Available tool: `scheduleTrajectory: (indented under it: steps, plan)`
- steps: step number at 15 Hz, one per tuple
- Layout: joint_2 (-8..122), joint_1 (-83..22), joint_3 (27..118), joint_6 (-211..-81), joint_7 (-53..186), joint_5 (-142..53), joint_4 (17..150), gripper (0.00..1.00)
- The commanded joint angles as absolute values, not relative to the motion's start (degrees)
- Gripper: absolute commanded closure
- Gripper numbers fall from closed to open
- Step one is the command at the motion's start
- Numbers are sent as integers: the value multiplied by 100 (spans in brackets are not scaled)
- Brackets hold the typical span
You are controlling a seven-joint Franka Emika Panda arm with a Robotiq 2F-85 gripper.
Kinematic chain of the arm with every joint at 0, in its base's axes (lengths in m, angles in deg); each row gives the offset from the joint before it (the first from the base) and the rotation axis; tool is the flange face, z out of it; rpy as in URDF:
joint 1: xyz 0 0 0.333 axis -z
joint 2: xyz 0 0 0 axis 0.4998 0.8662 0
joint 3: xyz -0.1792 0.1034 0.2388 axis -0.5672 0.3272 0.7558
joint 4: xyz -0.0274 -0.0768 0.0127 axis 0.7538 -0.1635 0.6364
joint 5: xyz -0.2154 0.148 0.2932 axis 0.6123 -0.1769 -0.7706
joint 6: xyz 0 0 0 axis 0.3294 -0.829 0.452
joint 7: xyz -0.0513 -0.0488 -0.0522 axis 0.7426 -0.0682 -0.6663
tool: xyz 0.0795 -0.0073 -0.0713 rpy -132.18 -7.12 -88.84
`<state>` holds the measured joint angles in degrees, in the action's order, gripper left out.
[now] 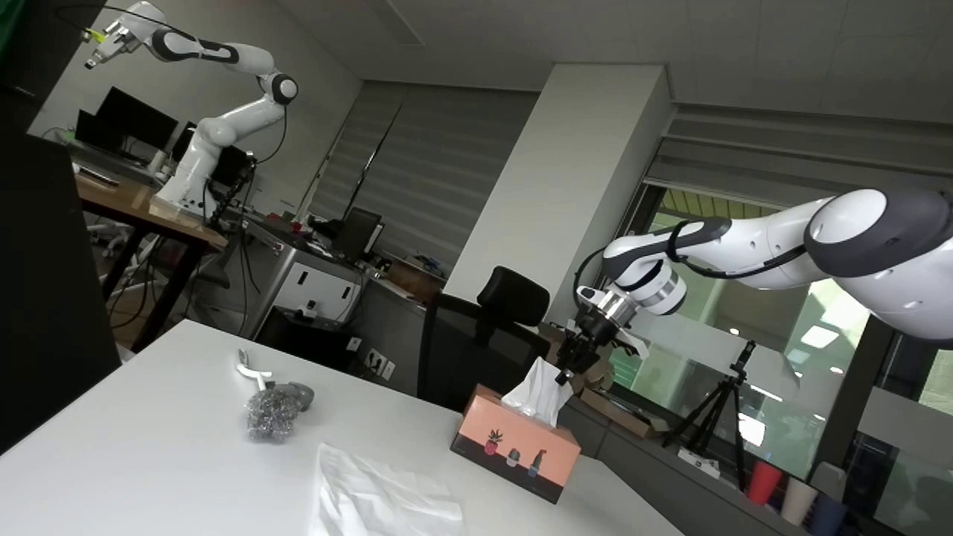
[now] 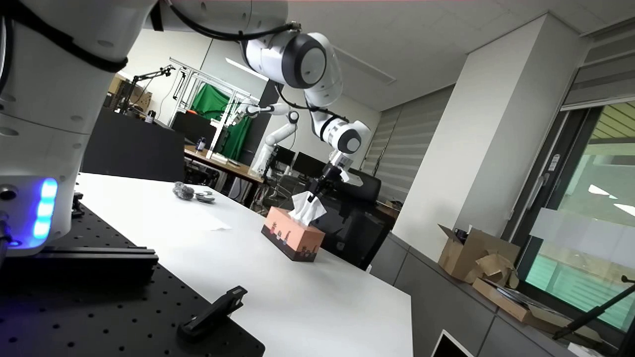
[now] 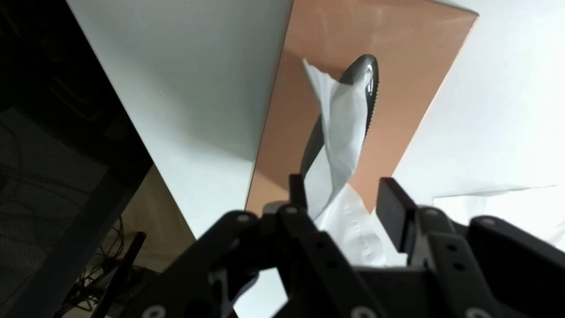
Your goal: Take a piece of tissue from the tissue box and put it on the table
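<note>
The tissue box (image 1: pixel 514 450) is orange with a dark lower band and cactus pictures. It stands upright on the white table in both exterior views (image 2: pixel 292 237) and fills the middle of the wrist view (image 3: pixel 410 66). A white tissue (image 3: pixel 344 119) sticks up from its slot, also in both exterior views (image 1: pixel 536 391) (image 2: pixel 306 209). My gripper (image 3: pixel 343 187) points down above the box. Its fingers are apart, with the upper tissue between them. In the exterior views its fingertips (image 1: pixel 563 376) (image 2: pixel 311 197) are at the tissue's top. Another white tissue (image 1: pixel 383 495) lies flat on the table (image 3: pixel 503 207).
A grey fuzzy ball (image 1: pixel 272 413) and a white-handled grey item (image 1: pixel 253 374) lie on the table (image 1: pixel 171 461). A black chair (image 1: pixel 476 342) stands beyond the table's edge, close behind the box. A black perforated plate (image 2: pixel 124 307) with a black clamp (image 2: pixel 213 315) borders the table.
</note>
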<state>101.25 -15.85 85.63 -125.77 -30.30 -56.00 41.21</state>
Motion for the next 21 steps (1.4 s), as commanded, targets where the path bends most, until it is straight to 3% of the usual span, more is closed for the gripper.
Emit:
scheduleTrajectory:
  steps: [1,3,4,10,21]
  plan:
    - [10362,-1642,8487,-12146,-2894,-5636,3526,83]
    - [10393,-1654,8453,-11942,-2831,-5616,3387,97]
    - [10414,-1655,8444,-11815,-2807,-5615,3309,99]
    - [10248,-1669,8435,-10936,-2785,-5522,2900,100]
    - [9424,-2272,8498,-10592,-3110,-5395,2508,100]
